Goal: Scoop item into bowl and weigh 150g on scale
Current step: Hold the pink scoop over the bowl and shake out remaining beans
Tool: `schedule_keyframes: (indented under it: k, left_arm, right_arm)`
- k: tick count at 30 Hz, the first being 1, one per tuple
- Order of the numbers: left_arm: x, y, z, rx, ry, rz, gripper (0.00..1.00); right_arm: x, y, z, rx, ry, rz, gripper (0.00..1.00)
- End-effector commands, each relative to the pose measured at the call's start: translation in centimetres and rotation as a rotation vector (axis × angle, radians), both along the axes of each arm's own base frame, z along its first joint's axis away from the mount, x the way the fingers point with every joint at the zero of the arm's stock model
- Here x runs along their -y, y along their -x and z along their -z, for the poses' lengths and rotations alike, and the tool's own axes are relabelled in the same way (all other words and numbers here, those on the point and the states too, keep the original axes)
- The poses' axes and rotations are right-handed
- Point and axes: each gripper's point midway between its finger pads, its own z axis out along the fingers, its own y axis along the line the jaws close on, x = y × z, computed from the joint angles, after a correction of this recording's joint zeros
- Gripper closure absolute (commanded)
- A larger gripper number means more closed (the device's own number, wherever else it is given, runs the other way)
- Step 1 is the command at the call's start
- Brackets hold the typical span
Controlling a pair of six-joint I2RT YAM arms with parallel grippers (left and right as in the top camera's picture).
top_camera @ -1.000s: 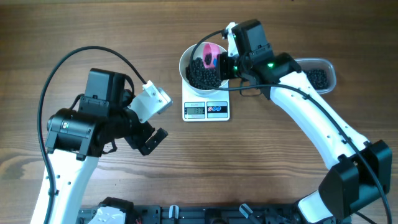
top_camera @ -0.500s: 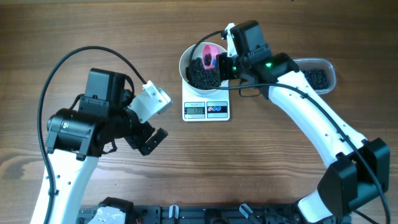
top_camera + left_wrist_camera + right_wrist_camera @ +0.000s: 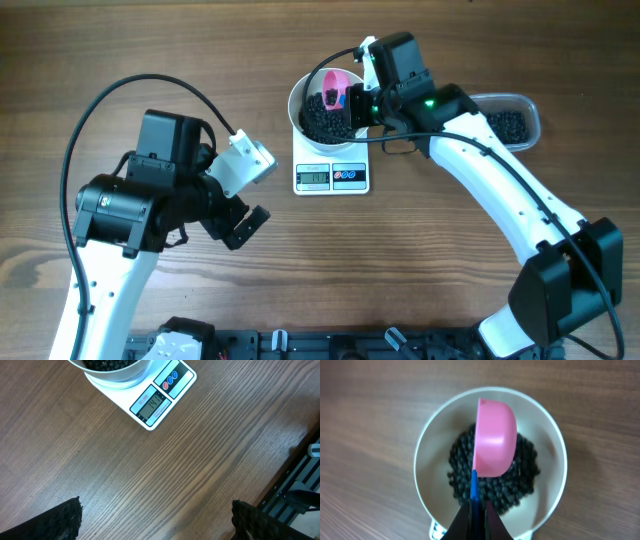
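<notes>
**A:** Where is the item found?

**B:** Most of the black beads (image 3: pixel 322 122) are heaped in the white bowl (image 3: pixel 297 100), which is set on the scale (image 3: pixel 362 178). In the overhead view the bowl is seated toward 12 o'clock on the platform. The display (image 3: pixel 314 178) and three round buttons (image 3: pixel 345 175) are left exposed at 6 o'clock. More black beads are seen in a clear tub (image 3: pixel 528 108) at 3 o'clock from the bowl, well apart from it.

**A:** How is the right gripper described?

**B:** The right gripper (image 3: pixel 479 521) is clenched on the blue handle (image 3: pixel 474 485) of a pink scoop (image 3: pixel 495 435). The cup is held over the bead heap, inside the rim, toward 1 o'clock of the bowl in the overhead view. Its smooth outer side is turned toward the wrist camera, so what lies in the hollow cannot be told.

**A:** And the left gripper?

**B:** The left gripper (image 3: pixel 250 195) is spread wide and nothing is held in it. It is placed above the bare wooden table (image 3: pixel 420 260), at about 8 o'clock from the scale and apart from it. From its wrist camera the two dark fingertips (image 3: pixel 65 520) are seen at the lower corners, with the scale and bowl toward 12 o'clock.

**A:** Can the reading be made out?

**B:** Digits are shown on the display, but they cannot be read with confidence.
</notes>
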Motion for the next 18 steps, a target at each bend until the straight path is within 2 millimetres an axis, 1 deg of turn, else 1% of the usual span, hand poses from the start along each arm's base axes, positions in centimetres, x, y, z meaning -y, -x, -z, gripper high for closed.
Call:
schedule_keyframes:
  k: [1,2,3,4,5,6,7,8,9,10,12,18]
  left_arm:
    - [-0.1,-0.2,-0.2,0.012,-0.003,0.011,0.00]
    - [-0.1,-0.2,-0.2,0.012,-0.003,0.011,0.00]
    - [-0.1,-0.2,-0.2,0.012,-0.003,0.011,0.00]
    - [-0.1,-0.2,-0.2,0.012,-0.003,0.011,0.00]
    - [-0.1,-0.2,-0.2,0.012,-0.003,0.011,0.00]
    - [-0.1,-0.2,-0.2,0.012,-0.003,0.011,0.00]
    - [-0.1,-0.2,-0.2,0.012,-0.003,0.011,0.00]
    - [-0.1,-0.2,-0.2,0.012,-0.003,0.011,0.00]
    - [-0.1,-0.2,-0.2,0.012,-0.003,0.011,0.00]
    - [-0.1,-0.2,-0.2,0.012,-0.003,0.012,0.00]
    - [-0.1,-0.2,-0.2,0.012,-0.003,0.011,0.00]
    - [-0.1,-0.2,-0.2,0.012,-0.003,0.012,0.00]
  right_arm:
    - [0.1,-1.3,-0.9,0.032,-0.030,0.080,0.96]
    - [-0.8,-0.9,-1.0,0.031,-0.052,0.014,0.96]
    - [-0.5,-0.3,-0.5,0.037,0.009,-0.058,0.96]
    - [1.0,-0.5,-0.3,0.044,0.072,-0.002,0.96]
    - [1.1,-1.2,-0.7,0.043,0.032,0.078,0.96]
    - [0.1,-1.2,-1.2,0.039,-0.025,0.069,0.96]
    - [-0.9,-0.7,-1.3,0.039,-0.044,-0.009,0.96]
    - [-0.4,-0.4,-0.8,0.049,0.016,-0.048,0.96]
    - [0.3,-0.6,-0.6,0.056,0.054,-0.021,0.96]
    - [0.9,-1.3,-0.9,0.070,0.054,0.043,0.96]
    - [0.2,-1.7,-1.5,0.096,0.016,0.032,0.96]
    - [0.2,-1.9,-1.6,0.116,0.035,0.006,0.96]
